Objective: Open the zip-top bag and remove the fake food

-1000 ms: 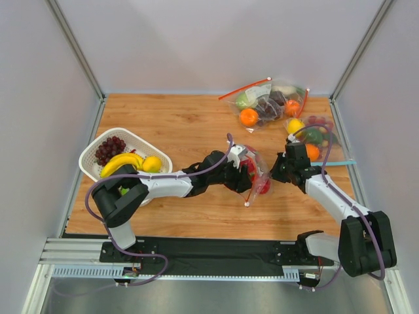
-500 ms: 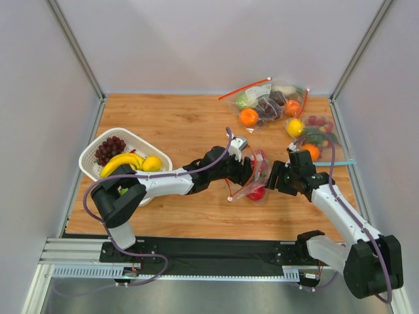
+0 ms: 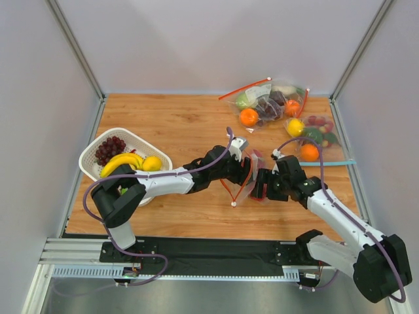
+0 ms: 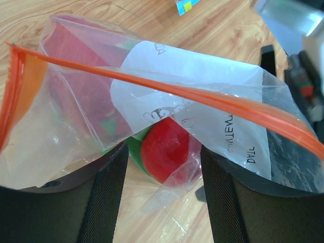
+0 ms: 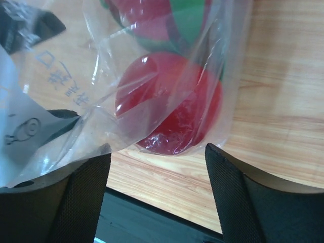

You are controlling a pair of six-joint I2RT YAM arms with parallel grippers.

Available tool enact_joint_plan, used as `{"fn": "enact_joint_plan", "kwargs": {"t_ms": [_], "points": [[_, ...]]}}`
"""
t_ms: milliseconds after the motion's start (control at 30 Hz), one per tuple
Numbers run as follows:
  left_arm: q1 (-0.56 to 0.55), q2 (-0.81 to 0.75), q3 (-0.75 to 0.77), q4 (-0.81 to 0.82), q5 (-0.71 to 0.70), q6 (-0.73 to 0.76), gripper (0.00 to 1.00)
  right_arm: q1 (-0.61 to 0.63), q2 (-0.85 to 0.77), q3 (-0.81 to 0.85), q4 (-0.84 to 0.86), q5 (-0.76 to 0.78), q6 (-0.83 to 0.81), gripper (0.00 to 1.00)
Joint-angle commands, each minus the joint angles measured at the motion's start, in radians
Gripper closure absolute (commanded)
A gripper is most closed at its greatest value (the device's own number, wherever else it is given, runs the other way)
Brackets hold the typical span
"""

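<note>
The wooden desk (image 3: 177, 124) carries a white basket (image 3: 144, 140) of grapes and bananas on the left and two filled clear bags (image 3: 268, 98) at the far right corner. Both arms reach in toward the middle of the desk, where the zip-top bag (image 3: 254, 171) sits between them, its loose end trailing toward the near edge. The left pincer (image 4: 162, 157) stands wide, and the bag's film lies beyond its bare fingers (image 4: 101, 192), with the red-orange zip strip (image 4: 202, 98) and the white label (image 4: 202, 71) stretched above the gap. The right pincer (image 5: 157, 152) also stands wide and grips nothing, the bag's lower end lying just ahead of its gap. A round red fruit (image 5: 169, 109) is inside the bag, with a green-and-red piece (image 5: 190, 20) behind it
</note>
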Motion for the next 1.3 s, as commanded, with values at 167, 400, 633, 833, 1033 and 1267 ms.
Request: {"fn": "enact_joint_plan", "kwargs": {"t_ms": [167,400,633,833,1033,1267], "points": [[-0.005,0.001,0.045,-0.006,0.014,0.009,0.33,0.029,0.066,-0.061,0.135,0.082,0.011,0.21],[-0.005,0.011,0.046,-0.006,0.036,0.007,0.33,0.028,0.079,-0.093,0.283,0.121,-0.019,0.28],[-0.005,0.056,0.063,-0.008,0.068,0.012,0.29,0.029,0.122,-0.126,0.391,0.078,-0.062,0.68],[0.003,0.089,0.097,-0.026,0.048,0.022,0.27,0.029,0.129,-0.11,0.362,0.072,-0.067,1.0],[0.015,0.128,0.13,-0.034,0.031,0.024,0.21,0.029,0.135,-0.107,0.336,0.053,-0.064,1.0],[0.015,0.152,0.175,-0.121,-0.127,0.065,0.18,0.029,0.116,-0.11,0.334,0.035,-0.049,1.0]]}}
